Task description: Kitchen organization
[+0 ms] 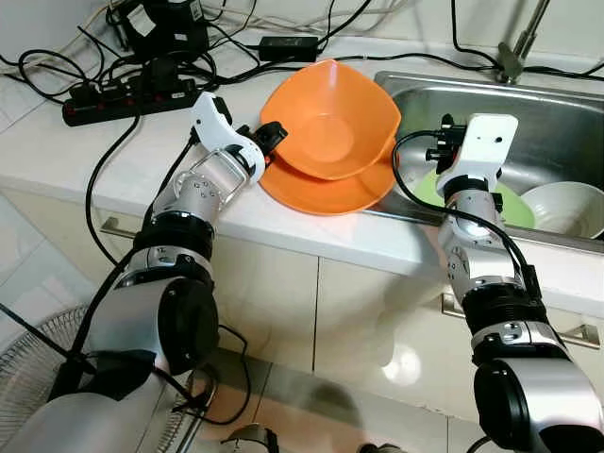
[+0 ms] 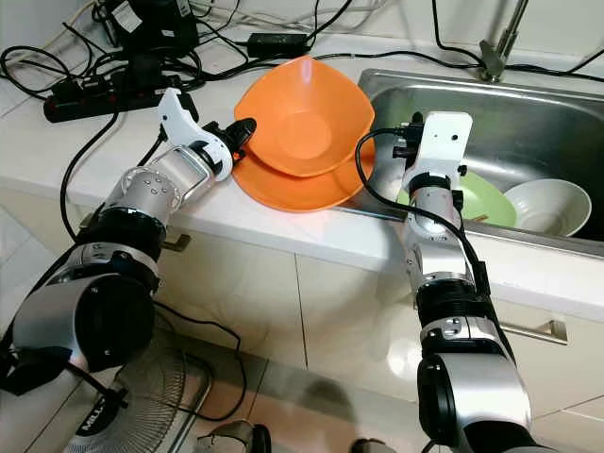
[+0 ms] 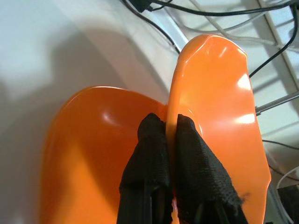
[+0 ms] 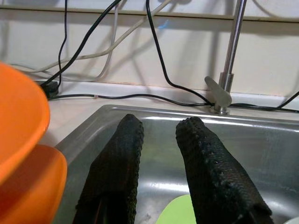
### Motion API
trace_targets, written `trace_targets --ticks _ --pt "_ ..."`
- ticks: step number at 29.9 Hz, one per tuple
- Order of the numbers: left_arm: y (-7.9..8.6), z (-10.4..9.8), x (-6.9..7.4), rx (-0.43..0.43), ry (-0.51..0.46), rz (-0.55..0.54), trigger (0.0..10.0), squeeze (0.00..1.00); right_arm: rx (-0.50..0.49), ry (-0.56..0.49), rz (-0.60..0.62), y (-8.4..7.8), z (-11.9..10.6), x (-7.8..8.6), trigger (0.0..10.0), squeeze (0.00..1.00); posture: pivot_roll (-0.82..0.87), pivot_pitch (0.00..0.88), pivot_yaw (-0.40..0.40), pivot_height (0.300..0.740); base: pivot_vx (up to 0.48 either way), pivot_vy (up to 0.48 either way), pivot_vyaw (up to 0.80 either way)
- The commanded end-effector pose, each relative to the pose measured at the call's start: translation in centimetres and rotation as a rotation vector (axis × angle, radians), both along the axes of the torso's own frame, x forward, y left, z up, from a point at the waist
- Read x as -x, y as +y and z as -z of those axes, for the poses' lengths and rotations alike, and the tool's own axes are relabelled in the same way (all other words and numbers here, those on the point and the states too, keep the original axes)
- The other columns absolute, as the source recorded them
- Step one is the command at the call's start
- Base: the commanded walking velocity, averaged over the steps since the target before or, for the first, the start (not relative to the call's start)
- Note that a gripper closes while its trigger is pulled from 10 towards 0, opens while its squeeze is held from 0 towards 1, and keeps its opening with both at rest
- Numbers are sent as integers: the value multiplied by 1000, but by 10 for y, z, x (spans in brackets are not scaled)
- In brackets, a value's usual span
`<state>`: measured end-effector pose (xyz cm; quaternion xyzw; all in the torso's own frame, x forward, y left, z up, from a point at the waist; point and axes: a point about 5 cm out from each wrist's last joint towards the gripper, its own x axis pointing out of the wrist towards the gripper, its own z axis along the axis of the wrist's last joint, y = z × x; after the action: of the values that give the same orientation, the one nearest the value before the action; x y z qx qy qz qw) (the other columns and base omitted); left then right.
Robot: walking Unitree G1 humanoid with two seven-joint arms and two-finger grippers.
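One steel sink (image 1: 557, 132) is set in the white counter (image 1: 57, 151), its tap (image 1: 514, 47) at the back rim. Two orange bowls (image 1: 330, 123) sit stacked on the counter against the sink's left rim, the upper one held open side up over the lower (image 1: 326, 193). In the sink lie one green plate (image 1: 514, 203) and one white bowl (image 1: 571, 208), side by side. The left gripper (image 3: 170, 135) pinches the upper bowl's rim, one finger each side. The right gripper (image 4: 161, 172) hovers over the sink's left part, fingers spread, holding nothing. A power strip (image 1: 127, 99) and tangled cables crowd the counter's back left, near the left arm.
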<state>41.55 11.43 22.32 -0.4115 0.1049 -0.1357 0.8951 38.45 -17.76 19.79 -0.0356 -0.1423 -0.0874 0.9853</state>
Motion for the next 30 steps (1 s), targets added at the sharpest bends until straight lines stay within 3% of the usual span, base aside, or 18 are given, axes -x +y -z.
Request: trace_targets --ticks 1,9,10,11,12,15,16,17,24,25,26,30 --pt "5 -20 -1 56 -100 -31 0 0 -5 -8 4 -2 -3 0 10000 0 104 67 75 740 0 0 0" --pt "8 -43 4 132 -253 -65 0 0 -2 -24 4 -3 -8 0 10000 0 101 64 73 740 0 0 0" --pt "8 -44 5 126 -266 -69 4510 0 -2 -30 4 -3 -10 0 10000 0 101 63 70 740 0 0 0" --pt "8 -44 5 126 -266 -69 4510 0 -2 -30 4 -3 -10 0 10000 0 101 63 70 740 0 0 0" --pt "8 -44 7 107 -287 -77 10000 0 -4 -40 2 -4 -13 0 10000 0 97 61 70 740 0 0 0" --pt "8 -44 8 96 -302 -87 10000 0 -21 -48 -4 -4 -16 -1 10000 0 96 62 69 740 0 0 0" --pt "8 -44 9 86 -308 -94 10000 0 -23 -51 -7 -5 -18 -1 10000 702 94 63 67 740 0 0 0" --pt "8 -43 10 84 -310 -97 10000 0 -24 -53 -19 -4 -19 -1 10000 1000 94 64 66 740 0 0 0" --pt "5 -34 19 -14 -354 -107 10000 0 -139 -68 -113 5 -29 -1 10000 1000 91 56 64 740 0 0 0" --pt "5 -34 19 -33 -365 -111 10000 0 -161 -74 -140 8 -32 -1 10000 612 87 52 65 740 0 0 0" --pt "5 -35 20 -52 -379 -115 10000 0 -199 -75 -175 11 -35 -1 10000 0 87 50 66 740 0 0 0" --pt "1 -37 22 -98 -414 -120 10000 0 -346 -78 -306 22 -43 1 10000 0 84 46 66 740 0 0 0"
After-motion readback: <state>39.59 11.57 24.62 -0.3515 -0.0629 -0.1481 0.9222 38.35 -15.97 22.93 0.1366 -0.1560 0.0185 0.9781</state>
